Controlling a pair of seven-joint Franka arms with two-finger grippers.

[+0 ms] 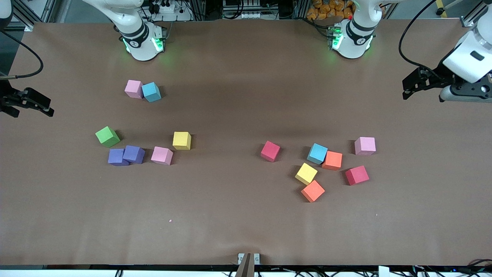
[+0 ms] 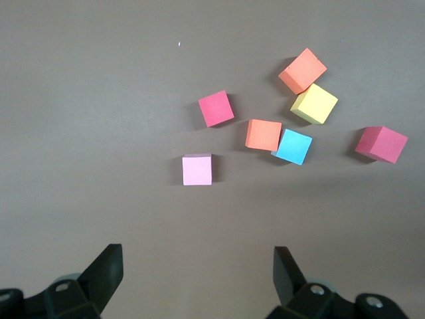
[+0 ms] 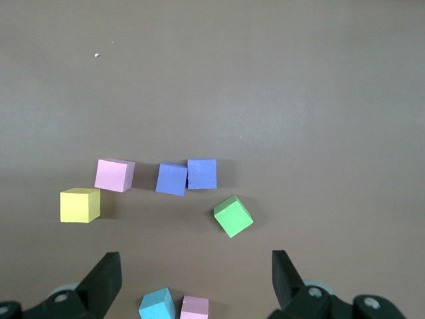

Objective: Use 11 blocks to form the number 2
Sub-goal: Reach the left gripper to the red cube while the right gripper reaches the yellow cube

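Fourteen loose blocks [image 1: 271,151] lie in two scattered groups on the brown worktop [image 1: 230,215] — no digit started. The left claw [image 1: 413,85] and right claw [image 1: 32,103] wait at their own ends, fingers apart and empty. Several cubes touch — the two purple blocks [image 1: 127,155] especially — so a grasp could nudge a neighbour askew.

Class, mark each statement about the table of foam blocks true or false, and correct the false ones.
1. The two purple blocks touch each other. True.
2. The digit 2 is already built. False: every block lies scattered, none arranged.
3. The left claw holds a pink block. False: it is open and empty, over the table's left-arm end.
4. The green block lies toward the right arm's end. True.
5. The right claw is shut. False: it is open.
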